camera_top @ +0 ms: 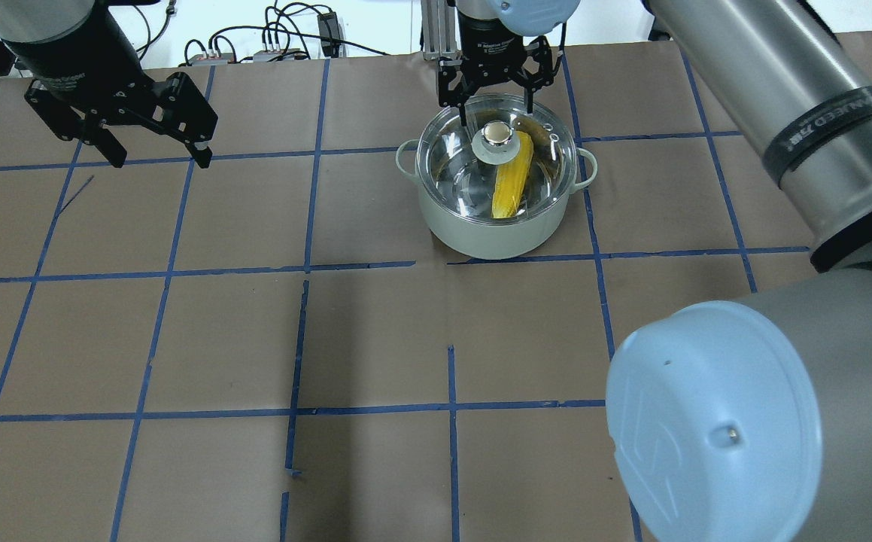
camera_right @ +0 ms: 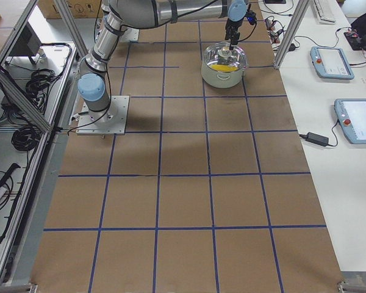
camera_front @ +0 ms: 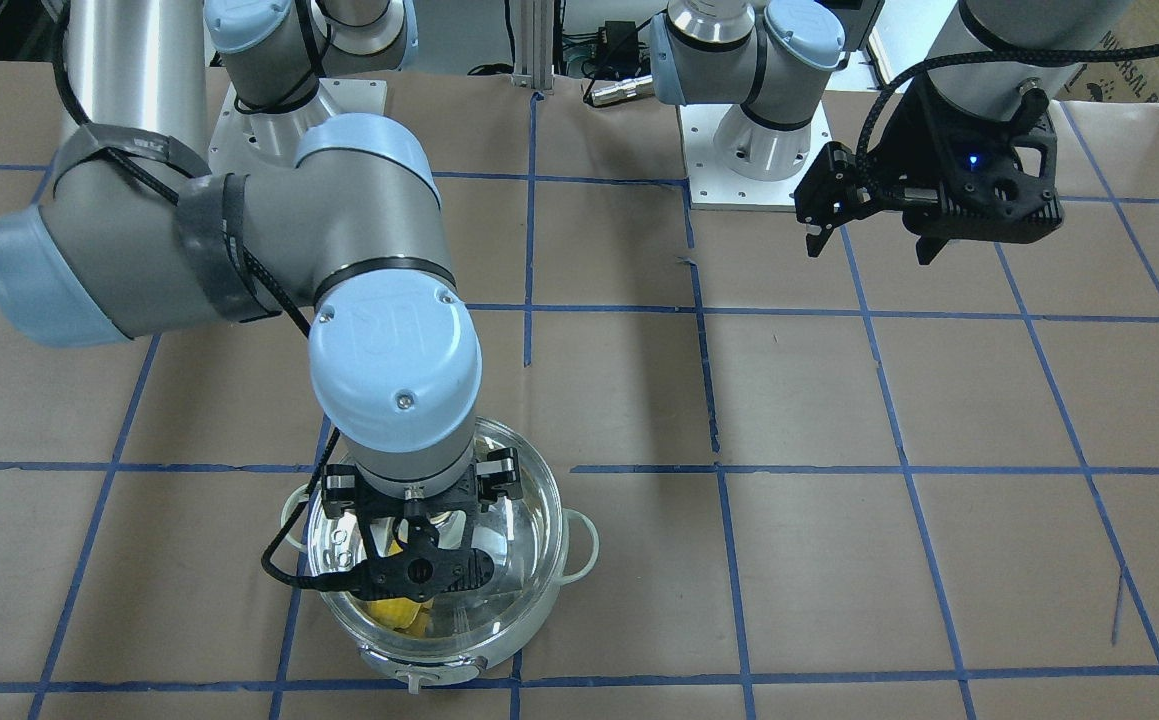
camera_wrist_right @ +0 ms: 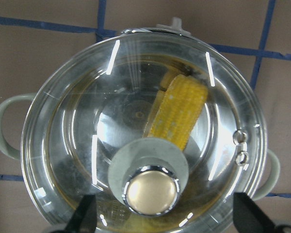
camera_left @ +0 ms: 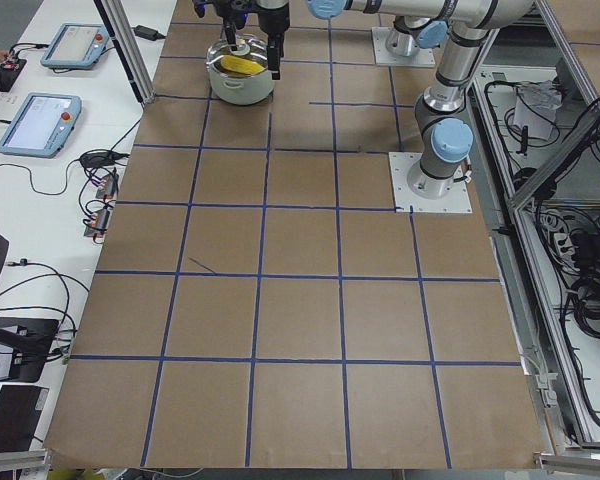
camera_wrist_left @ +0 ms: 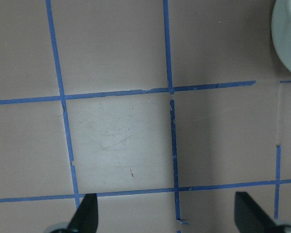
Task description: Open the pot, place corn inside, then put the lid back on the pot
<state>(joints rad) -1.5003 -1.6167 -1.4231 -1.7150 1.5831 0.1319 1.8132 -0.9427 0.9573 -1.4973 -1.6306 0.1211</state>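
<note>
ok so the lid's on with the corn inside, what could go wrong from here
1. The right gripper hangs open with its fingers above the knob, clear of it. Dipping again while pulling away sideways could catch the knob and drag the lid off the pot.
2. The corn seems propped against the pot wall. I cannot tell if the lid sits flush.

- Pot (camera_top: 481, 237): pale greenish-white wall and handles, mirror-bright steel inside.
- Lid (camera_top: 451, 162): clear glass; pale knob (camera_top: 496, 135) capped in glossy beige.
- Corn (camera_top: 512, 181): yellow (paler patches among the kernels).
- Table (camera_top: 180, 339): brown paper, blue tape grid.
- Arms (camera_top: 714, 421): grey tubes, pale blue joint caps.
</note>
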